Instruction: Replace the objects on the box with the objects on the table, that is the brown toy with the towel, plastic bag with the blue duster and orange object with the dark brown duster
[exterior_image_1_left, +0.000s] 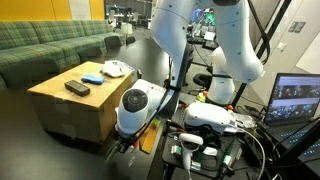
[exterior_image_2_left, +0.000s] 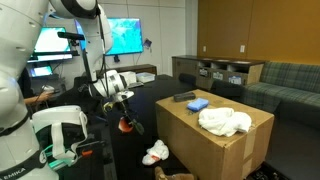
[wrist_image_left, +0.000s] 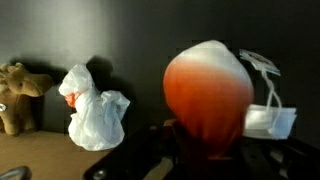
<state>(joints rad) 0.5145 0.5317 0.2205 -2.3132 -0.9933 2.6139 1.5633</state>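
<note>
The tool (exterior_image_2_left: 123, 118) is clamped on the orange object (wrist_image_left: 207, 95), which fills the middle of the wrist view and hangs over the dark tabletop (exterior_image_2_left: 135, 145), off the box (exterior_image_2_left: 215, 150) and near its side. On the box's flat top the towel (exterior_image_2_left: 225, 122) lies bunched by one edge. The blue duster (exterior_image_2_left: 197, 103) sits toward the far corner, and the dark brown duster (exterior_image_2_left: 183, 97) lies just beside it, nearer that corner. On the tabletop the crumpled plastic bag (wrist_image_left: 95, 110) stands just beside the brown toy (wrist_image_left: 18, 95), both apart from the orange object
</note>
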